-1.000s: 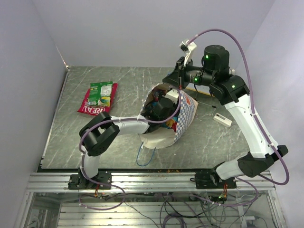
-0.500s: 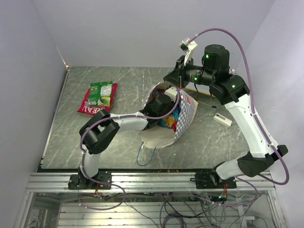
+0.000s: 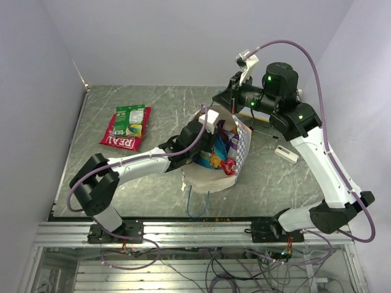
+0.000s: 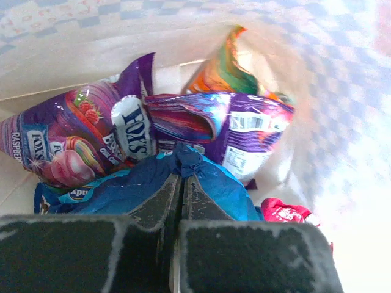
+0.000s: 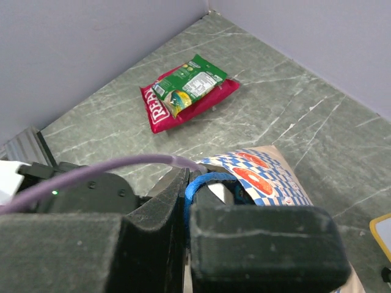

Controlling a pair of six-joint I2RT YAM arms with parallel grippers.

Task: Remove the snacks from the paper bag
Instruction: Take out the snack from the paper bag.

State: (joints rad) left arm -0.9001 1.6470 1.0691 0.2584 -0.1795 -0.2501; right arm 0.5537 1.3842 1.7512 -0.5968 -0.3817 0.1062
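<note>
The paper bag (image 3: 239, 141), blue-and-white checkered outside, lies mid-table with its mouth toward the left arm. Inside it lie two purple packets (image 4: 67, 146) (image 4: 235, 125), an orange one (image 4: 227, 66), a blue one (image 4: 227, 190) and a small red candy (image 4: 284, 211). My left gripper (image 4: 183, 174) is inside the bag, shut on a pinched fold of the blue packet. The right gripper (image 5: 187, 183) sits above the bag's far rim, shut on the blue cord handle (image 5: 206, 180). A red "REAL" packet (image 3: 121, 138) with a green packet (image 3: 131, 119) on it lies on the table to the left.
A small white block (image 3: 286, 154) lies right of the bag. The bag's other blue cord handle (image 3: 198, 204) trails toward the near edge. A yellow-edged flat object (image 5: 382, 235) sits behind the bag near the right arm. Grey walls close the left and back sides.
The left gripper has closed on the blue packet inside the bag, and its arm has drawn back to the left and lifted. The bag's mouth has shifted slightly; the right arm still holds the handle.
</note>
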